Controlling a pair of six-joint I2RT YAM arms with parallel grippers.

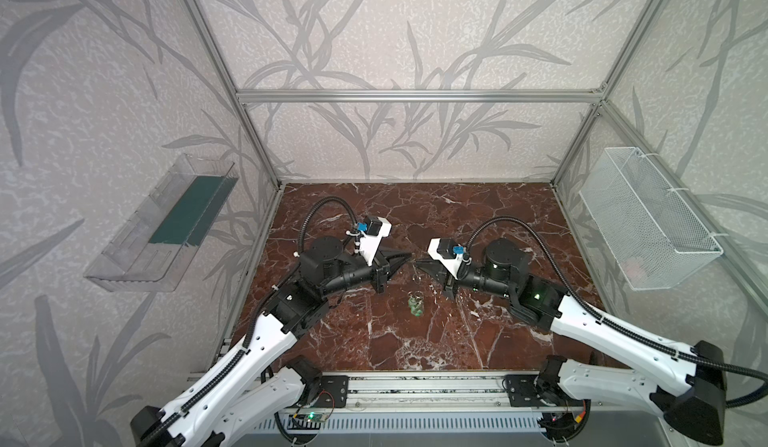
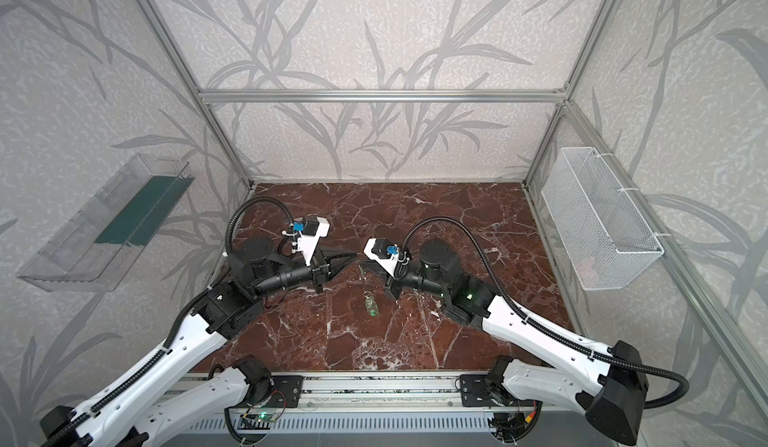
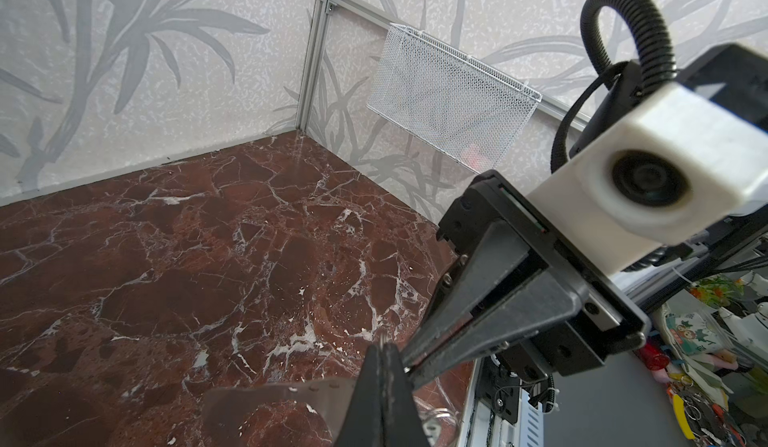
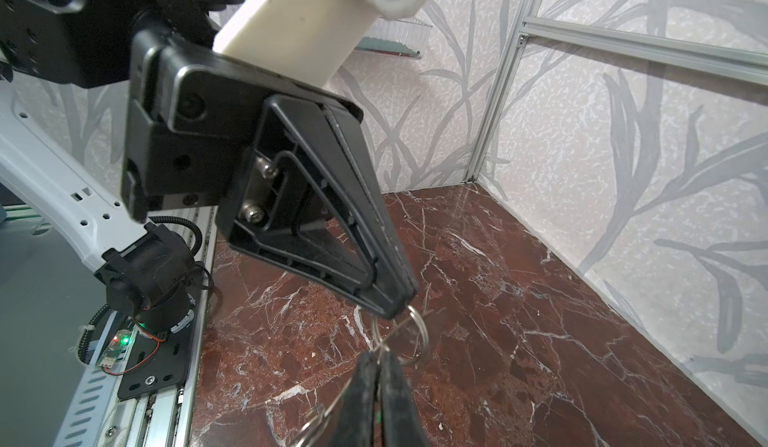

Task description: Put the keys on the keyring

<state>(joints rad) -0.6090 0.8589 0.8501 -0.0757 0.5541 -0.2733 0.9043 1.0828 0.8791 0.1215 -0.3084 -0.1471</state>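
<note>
Both grippers meet tip to tip above the middle of the table. The left gripper (image 1: 409, 255) (image 3: 384, 347) is shut and the right gripper (image 1: 419, 263) (image 4: 377, 355) is just starting to open on the same silver split ring (image 4: 417, 332). In the left wrist view the keyring (image 3: 282, 399), a translucent grey-beige plate with small rim holes, shows under the left fingers and is partly hidden by them. Keys with green tags (image 1: 415, 307) (image 2: 371, 304) show below the grippers in both top views. I cannot tell whether they hang or lie on the table. A second ring (image 4: 311, 424) sits beside the right fingers.
The table (image 1: 478, 216) is red-brown marble inside a walled aluminium frame. A white mesh basket (image 1: 648, 220) hangs on the right wall and a clear plastic tray (image 1: 166, 224) on the left wall. A metal rail (image 1: 415, 386) runs along the front edge.
</note>
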